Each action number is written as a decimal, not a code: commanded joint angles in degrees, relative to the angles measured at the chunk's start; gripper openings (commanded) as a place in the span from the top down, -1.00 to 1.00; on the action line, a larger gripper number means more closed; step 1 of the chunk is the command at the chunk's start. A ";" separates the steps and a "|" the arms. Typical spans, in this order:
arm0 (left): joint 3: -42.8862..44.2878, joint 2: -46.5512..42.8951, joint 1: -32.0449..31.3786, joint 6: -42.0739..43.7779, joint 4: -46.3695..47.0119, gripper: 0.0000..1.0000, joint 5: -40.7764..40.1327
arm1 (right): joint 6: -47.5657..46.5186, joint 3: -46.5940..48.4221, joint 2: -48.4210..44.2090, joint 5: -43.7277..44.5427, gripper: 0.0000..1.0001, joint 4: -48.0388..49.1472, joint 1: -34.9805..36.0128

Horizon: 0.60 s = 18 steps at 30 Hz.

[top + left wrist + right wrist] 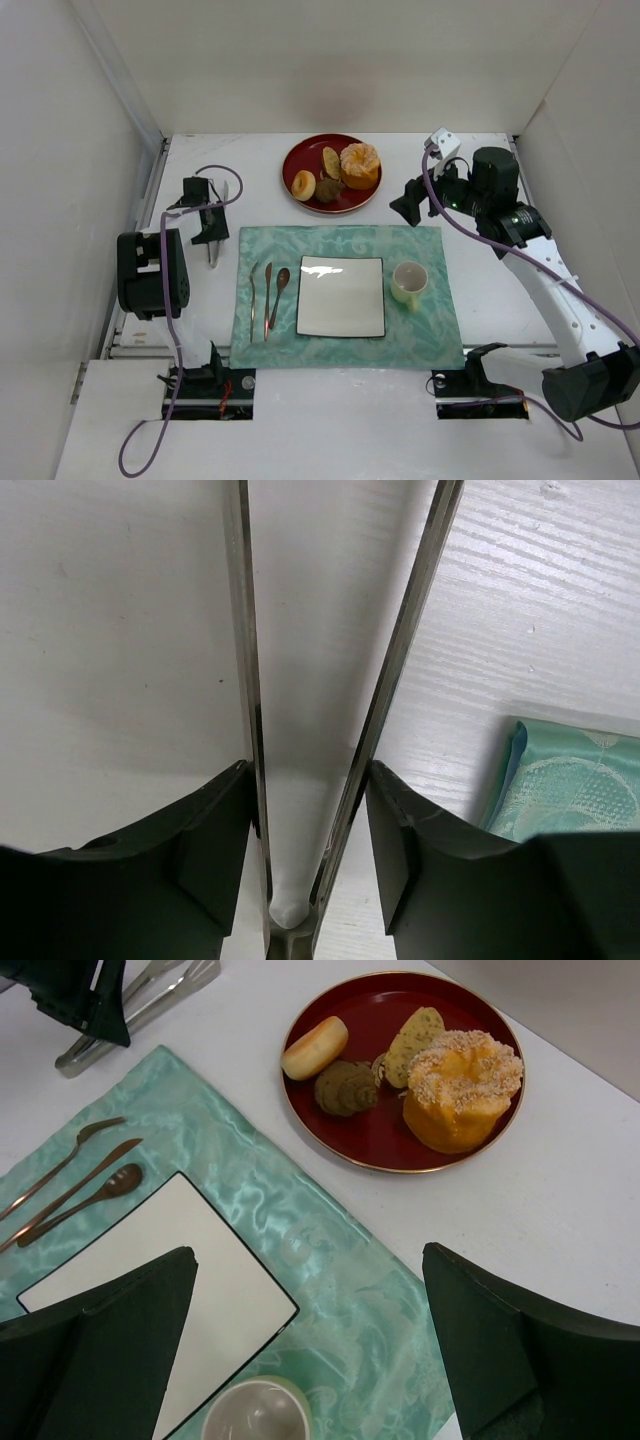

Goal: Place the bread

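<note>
Bread (415, 1045), a small speckled tan oval, is shown on the round red plate (370, 1000) at far centre, hemmed in by a golden bun (314, 1047), a dark brown lump (347, 1087) and an orange crumbed cake (462, 1085). Metal tongs (245, 630) are clasped by the left gripper (308, 780). The right gripper (308, 1252) is spread wide, empty.

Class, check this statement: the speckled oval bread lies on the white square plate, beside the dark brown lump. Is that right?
One detail is wrong: the bread lies on the round red plate, not the white square plate. It does lie beside the dark brown lump. The right wrist view shows this.
</note>
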 commanded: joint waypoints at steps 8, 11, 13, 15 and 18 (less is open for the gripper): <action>1.05 -6.77 0.19 -0.75 -1.62 0.18 3.53 | 0.04 0.86 -1.40 -1.91 -1.00 1.34 0.19; 1.05 -10.63 0.19 -0.75 -1.10 0.21 5.03 | 0.04 0.86 -1.40 -1.91 -1.00 1.34 0.19; 1.05 -13.87 0.19 -1.37 -1.10 0.21 5.64 | 0.04 0.86 -0.87 -1.91 -1.00 1.34 0.19; 1.05 -15.82 -1.04 -1.90 -1.10 0.21 5.65 | 0.04 0.86 -0.87 -1.91 -1.00 1.34 0.19; 1.66 -19.25 -2.80 -2.42 -2.24 0.21 6.35 | 0.57 0.86 -0.87 -1.91 -1.00 1.86 0.19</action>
